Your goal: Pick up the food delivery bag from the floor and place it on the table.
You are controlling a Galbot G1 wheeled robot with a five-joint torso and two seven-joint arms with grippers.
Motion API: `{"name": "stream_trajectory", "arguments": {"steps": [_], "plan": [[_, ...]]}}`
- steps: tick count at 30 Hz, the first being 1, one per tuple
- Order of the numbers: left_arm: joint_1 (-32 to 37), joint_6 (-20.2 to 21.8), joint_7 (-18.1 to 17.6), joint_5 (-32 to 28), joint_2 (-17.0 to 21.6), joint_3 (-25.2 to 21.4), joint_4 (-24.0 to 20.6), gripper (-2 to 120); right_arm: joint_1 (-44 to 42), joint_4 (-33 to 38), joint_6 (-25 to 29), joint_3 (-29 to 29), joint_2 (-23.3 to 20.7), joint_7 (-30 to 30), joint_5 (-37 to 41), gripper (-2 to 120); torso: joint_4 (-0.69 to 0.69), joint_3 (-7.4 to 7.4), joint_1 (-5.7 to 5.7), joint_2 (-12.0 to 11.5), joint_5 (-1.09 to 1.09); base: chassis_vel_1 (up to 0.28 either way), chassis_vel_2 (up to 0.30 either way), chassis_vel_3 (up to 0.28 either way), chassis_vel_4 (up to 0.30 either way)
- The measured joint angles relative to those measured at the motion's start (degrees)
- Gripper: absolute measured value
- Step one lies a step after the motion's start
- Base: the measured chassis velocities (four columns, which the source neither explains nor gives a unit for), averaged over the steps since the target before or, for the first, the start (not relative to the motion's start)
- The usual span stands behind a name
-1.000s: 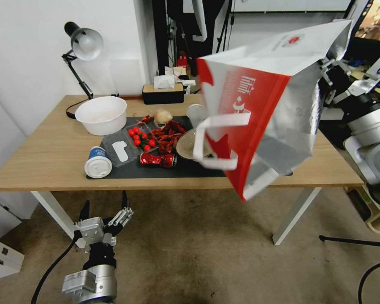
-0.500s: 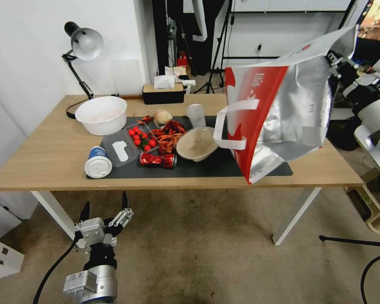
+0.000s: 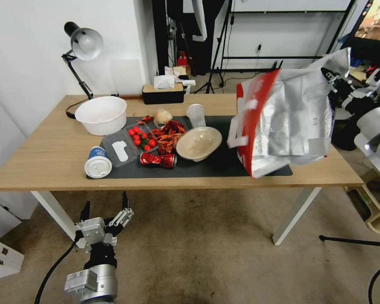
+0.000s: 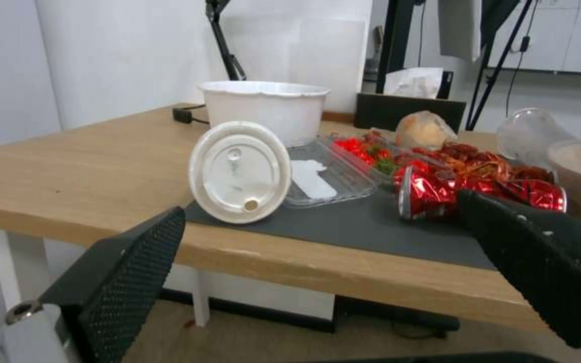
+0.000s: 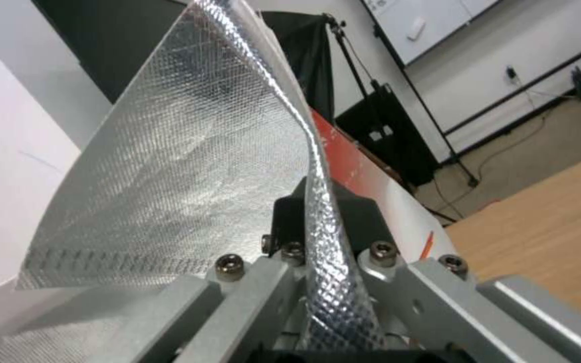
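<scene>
Bare wood on the table (image 3: 38, 156) lies left of the lying cup (image 3: 98, 162); dishes crowd the mat (image 3: 198, 166).

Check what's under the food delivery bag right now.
The food delivery bag, pinched at its rim by the right gripper, is over the dark mat's right end on the table. Whether its bottom touches is unclear; anything beneath is covered.

My head view is bright and evenly lit from overhead, with soft, faint shadows under the table (image 3: 50, 169). Straight lines bow toward the edges, a wide-lens warp. The foil lining of the food delivery bag (image 3: 291, 122) throws glare at three o'clock and blurs along its near strap. My wrist views are soft, the nearest parts out of focus.
</scene>
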Motion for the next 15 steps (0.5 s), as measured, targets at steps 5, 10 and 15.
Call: {"name": "stream_trajectory", "arguments": {"steps": [5,10,15], "plan": [[-0.02,-0.04,0.0,-0.01,-0.09,-0.05,0.22,100,0.28,-0.33,-0.29,-0.08,-0.11,0.18,-0.09,0,0.01,0.0,0.0,-0.01,0.0,0.0,0.0,0.0,0.0],[-0.12,-0.14,0.03,0.0,-0.15,-0.02,0.4,100,0.58,-0.75,-0.56,-0.08,-0.27,0.96,-0.47,0,0.0,0.0,0.0,-0.01,0.0,0.0,0.0,0.0,0.0],[-0.33,-0.14,0.05,0.01,0.05,-0.02,0.42,100,0.2,-0.86,-0.98,0.05,-0.23,1.73,-1.32,0,0.0,-0.01,0.0,-0.01,0.0,0.0,0.0,0.0,0.0]]}}
